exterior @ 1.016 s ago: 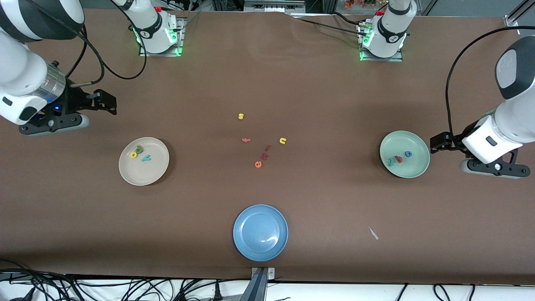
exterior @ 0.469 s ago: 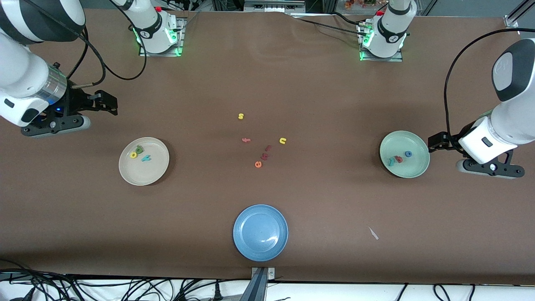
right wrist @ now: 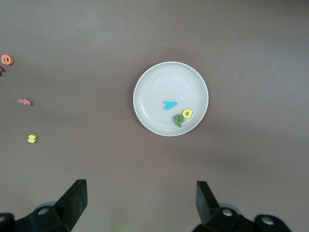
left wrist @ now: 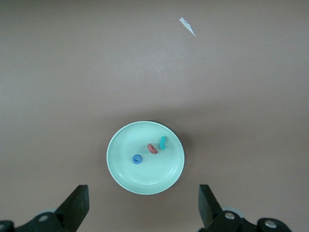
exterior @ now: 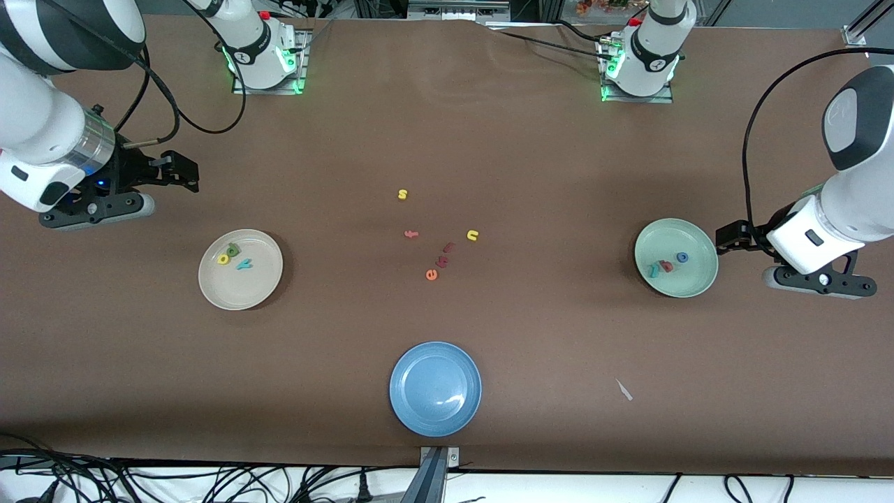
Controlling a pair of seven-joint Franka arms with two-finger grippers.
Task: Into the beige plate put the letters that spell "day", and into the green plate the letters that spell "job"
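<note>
The beige plate (exterior: 253, 286) (right wrist: 154, 89) lies toward the right arm's end and holds the yellow "d" (exterior: 223, 259) (right wrist: 187, 113), green "a" (exterior: 233, 249) (right wrist: 178, 120) and teal "y" (exterior: 244, 264) (right wrist: 169, 104). The green plate (exterior: 690, 283) (left wrist: 128, 179) lies toward the left arm's end with the teal "j" (exterior: 654, 270) (left wrist: 163, 142), red "b" (exterior: 667, 266) (left wrist: 152, 149) and blue "o" (exterior: 682, 257) (left wrist: 137, 159) in it. My right gripper (exterior: 184, 173) (right wrist: 140, 192) hangs open and empty beside the beige plate. My left gripper (exterior: 728, 239) (left wrist: 142, 203) hangs open and empty beside the green plate.
Loose letters lie mid-table: a yellow "s" (exterior: 402, 194), a reddish "f" (exterior: 411, 234), a yellow "u" (exterior: 473, 235), an orange "e" (exterior: 431, 274) and two dark red pieces. A blue plate (exterior: 419, 412) sits near the front edge. A paper scrap (exterior: 624, 390) lies beside it.
The left arm has come down slightly. The right arm has hardly moved. Plates and letters have not moved.
</note>
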